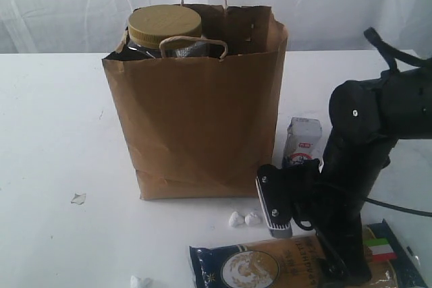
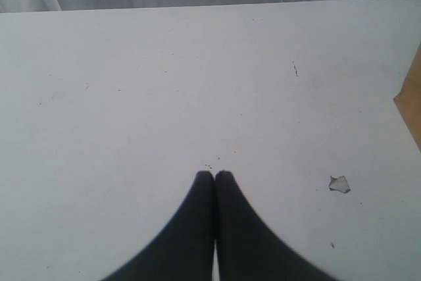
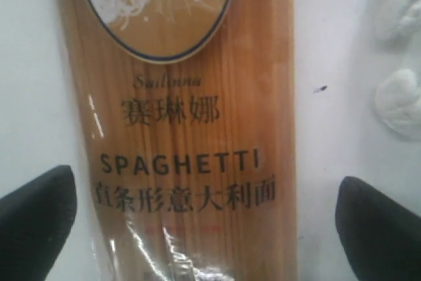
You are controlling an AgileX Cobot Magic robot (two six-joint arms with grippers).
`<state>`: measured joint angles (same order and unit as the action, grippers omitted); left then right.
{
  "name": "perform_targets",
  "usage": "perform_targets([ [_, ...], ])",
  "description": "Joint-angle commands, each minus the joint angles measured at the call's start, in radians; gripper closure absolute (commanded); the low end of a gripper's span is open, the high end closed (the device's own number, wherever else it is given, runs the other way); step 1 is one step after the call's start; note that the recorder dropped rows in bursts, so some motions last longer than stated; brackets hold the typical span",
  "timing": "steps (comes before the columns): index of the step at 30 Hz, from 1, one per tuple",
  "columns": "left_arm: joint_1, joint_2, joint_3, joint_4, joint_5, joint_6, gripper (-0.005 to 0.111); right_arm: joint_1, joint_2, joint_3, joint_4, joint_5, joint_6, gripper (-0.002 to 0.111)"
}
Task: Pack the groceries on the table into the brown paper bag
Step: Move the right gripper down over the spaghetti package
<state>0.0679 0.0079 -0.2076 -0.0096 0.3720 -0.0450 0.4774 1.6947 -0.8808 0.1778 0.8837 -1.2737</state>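
The brown paper bag point(image 1: 202, 119) stands upright mid-table point(image 1: 54, 133). A big clear jar with an olive lid point(image 1: 165, 27) pokes out of its top. A small blue-white carton point(image 1: 302, 141) stands just right of the bag. The long spaghetti pack point(image 1: 270, 264) lies flat at the front edge. My right gripper point(image 1: 314, 234) hangs over it. In the right wrist view this gripper point(image 3: 205, 182) is open, its fingers point(image 3: 39, 222) straddling the spaghetti pack point(image 3: 191, 129) without touching it. My left gripper point(image 2: 214, 174) is shut and empty over bare table point(image 2: 164, 97).
Small white crumpled scraps lie near the bag's front point(image 1: 244, 218), at the left point(image 1: 78, 198) and at the front edge point(image 1: 138, 281). Two scraps point(image 3: 398, 103) sit beside the pack. A corner of the bag point(image 2: 411, 103) and one scrap point(image 2: 339, 184) show in the left wrist view.
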Motion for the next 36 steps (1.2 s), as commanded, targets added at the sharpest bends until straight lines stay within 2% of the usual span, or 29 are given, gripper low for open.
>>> perform_targets([
  [1,0.001,-0.007,0.002,-0.01,-0.004,-0.004,0.107,0.005,-0.003,0.009,-0.012,-0.006,0.028,0.003],
  [9,0.001,-0.007,0.002,-0.01,-0.004,-0.004,0.107,0.005,-0.019,0.021,0.033,0.101,0.023,0.003],
  [19,0.001,-0.007,0.002,-0.01,-0.004,-0.004,0.107,0.005,-0.015,0.067,0.045,-0.136,0.021,0.003],
  [23,0.001,-0.007,0.002,-0.01,-0.004,-0.004,0.107,0.005,-0.013,0.067,0.045,-0.15,0.021,0.003],
  [28,0.001,-0.007,0.002,-0.01,-0.004,-0.004,0.107,0.059,-0.013,0.067,0.055,-0.108,0.041,0.021],
  [34,0.001,-0.007,0.002,-0.01,-0.004,-0.004,0.107,0.089,-0.004,0.067,0.049,-0.102,0.052,0.022],
  [36,0.001,-0.007,0.002,-0.01,-0.004,-0.004,0.107,0.089,-0.002,0.067,0.049,-0.102,0.09,0.026],
])
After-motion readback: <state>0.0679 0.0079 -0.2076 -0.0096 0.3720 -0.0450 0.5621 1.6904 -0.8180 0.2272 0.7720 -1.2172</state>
